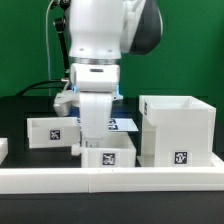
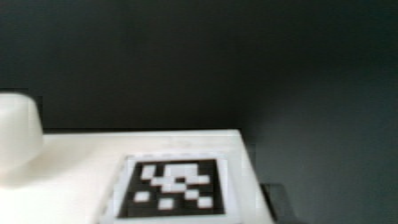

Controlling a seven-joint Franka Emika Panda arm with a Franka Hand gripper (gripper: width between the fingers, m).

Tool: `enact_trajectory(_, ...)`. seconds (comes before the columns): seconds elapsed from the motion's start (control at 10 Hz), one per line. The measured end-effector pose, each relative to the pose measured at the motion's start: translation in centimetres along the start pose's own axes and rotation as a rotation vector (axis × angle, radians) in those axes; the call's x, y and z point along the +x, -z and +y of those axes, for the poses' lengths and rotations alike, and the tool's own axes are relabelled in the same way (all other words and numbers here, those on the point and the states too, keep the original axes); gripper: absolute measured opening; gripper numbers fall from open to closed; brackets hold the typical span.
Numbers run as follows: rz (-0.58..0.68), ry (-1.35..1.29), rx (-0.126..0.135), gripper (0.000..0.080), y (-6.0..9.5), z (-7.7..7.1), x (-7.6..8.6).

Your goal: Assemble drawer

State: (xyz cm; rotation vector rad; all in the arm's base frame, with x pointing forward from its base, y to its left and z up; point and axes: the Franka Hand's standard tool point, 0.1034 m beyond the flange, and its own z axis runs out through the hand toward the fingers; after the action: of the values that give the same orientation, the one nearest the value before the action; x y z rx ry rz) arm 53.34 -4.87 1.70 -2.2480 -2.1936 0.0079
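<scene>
The drawer is in three white parts. The large cube-like casing [image 1: 178,130] stands at the exterior view's right, with a tag low on its front. One small open-topped box [image 1: 52,131] sits at the left. The other small box [image 1: 108,156] sits in the front middle, next to the casing. My gripper [image 1: 90,143] hangs low, just at the back left of this front box. Its fingers are mostly hidden by this box. The wrist view shows a flat white face with a tag [image 2: 175,186] close below, and one dark fingertip [image 2: 281,197] just off its edge.
The marker board [image 1: 122,123] lies on the black table behind the gripper. A low white rail [image 1: 110,180] edges the table in front. A rounded white shape [image 2: 15,135] shows at the wrist view's edge; I cannot tell what it is.
</scene>
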Motion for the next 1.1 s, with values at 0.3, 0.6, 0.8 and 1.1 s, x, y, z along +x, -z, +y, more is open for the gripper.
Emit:
enact_trajectory(0.3,-0.005,0.034,0.007,0.0041,-0.3,-0.1,1.3)
enact_trajectory(0.6,-0.004,0.028,0.008,0.0041,-0.3,0.1,1.3)
enact_trajectory(0.8,-0.004,0.028,0.009,0.0041,-0.4,0.0,1.3)
enact_trajectory(1.1,0.004,0.040,0.006,0.0041,-0.5,0.4,2.6)
